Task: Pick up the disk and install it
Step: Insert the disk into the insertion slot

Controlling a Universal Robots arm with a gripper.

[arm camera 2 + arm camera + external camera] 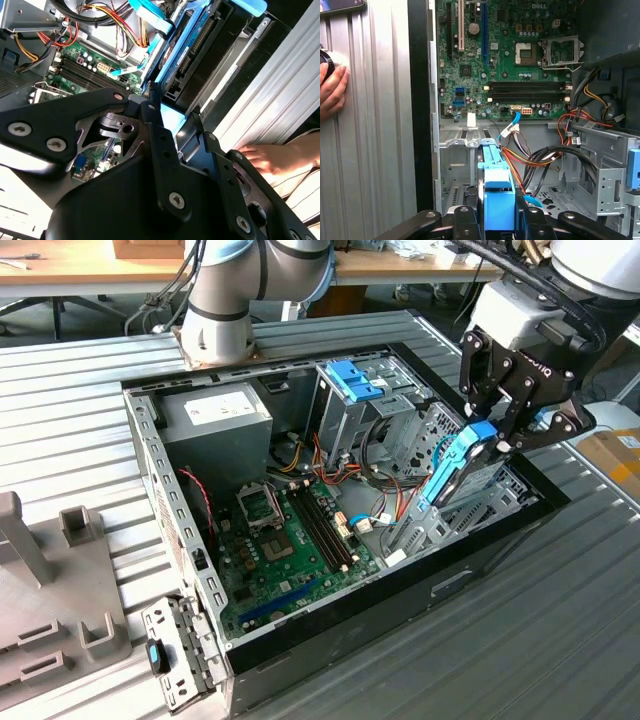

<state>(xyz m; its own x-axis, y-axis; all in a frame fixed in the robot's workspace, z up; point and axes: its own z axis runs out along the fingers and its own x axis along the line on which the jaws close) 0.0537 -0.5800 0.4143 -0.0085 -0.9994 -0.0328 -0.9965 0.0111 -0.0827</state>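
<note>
Holding flat grey-metal disk in bright blue plastic carrier (pixel 452 468) by its upper end, jaws clamped shut on it. Hanging on edge, tilted, lower end dipping into open black computer case (pixel 450 580) above grey metal drive bay (pixel 495 495); probably angled to meet bay slot.

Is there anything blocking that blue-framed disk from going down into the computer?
Nothing visible does. The gripper is shut on the disk, which tilts down toward the metal bay. The coloured cables run beside it, not across its path.
</note>
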